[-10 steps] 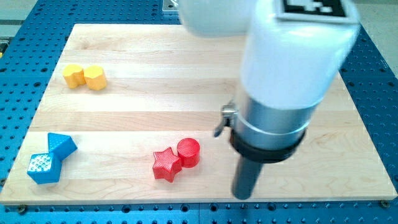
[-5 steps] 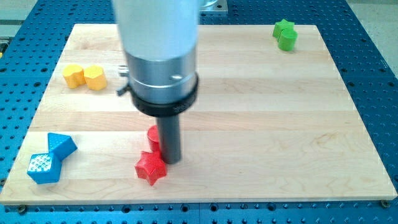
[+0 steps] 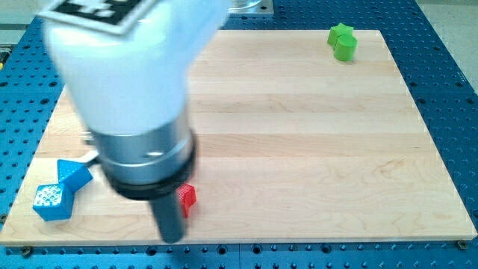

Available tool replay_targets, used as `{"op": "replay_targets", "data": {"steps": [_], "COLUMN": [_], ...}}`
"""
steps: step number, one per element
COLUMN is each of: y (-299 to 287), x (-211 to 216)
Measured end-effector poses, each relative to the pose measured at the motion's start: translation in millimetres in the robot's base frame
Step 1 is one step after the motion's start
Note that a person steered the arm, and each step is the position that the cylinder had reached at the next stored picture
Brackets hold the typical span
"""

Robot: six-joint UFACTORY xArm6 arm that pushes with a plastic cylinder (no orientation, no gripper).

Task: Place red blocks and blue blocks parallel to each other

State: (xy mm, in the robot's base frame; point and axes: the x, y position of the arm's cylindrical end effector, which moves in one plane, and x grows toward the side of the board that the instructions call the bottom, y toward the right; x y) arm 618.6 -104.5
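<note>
My tip (image 3: 172, 237) rests near the board's bottom edge, left of centre. A red block (image 3: 187, 197) shows only as a small sliver just right of the rod; its shape and any second red block are hidden behind the arm. A blue triangular block (image 3: 72, 175) and a blue cube with white speckles (image 3: 51, 202) touch each other at the bottom left, well left of my tip.
Two green blocks (image 3: 343, 41) sit together at the top right of the wooden board (image 3: 314, 149). The arm's large white and grey body (image 3: 134, 97) covers the upper left of the board and hides what lies there.
The arm swept from the view's right to the left, pushing the red blocks leftward. The yellow blocks are now hidden behind the arm. The green blocks came into view.
</note>
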Motion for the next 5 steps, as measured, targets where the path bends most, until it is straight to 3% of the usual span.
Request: {"op": "replay_targets", "data": {"steps": [1,2,5], "y": [-1.5,45.4,5.7], "x": [-13.9,-15.2,-0.1]}}
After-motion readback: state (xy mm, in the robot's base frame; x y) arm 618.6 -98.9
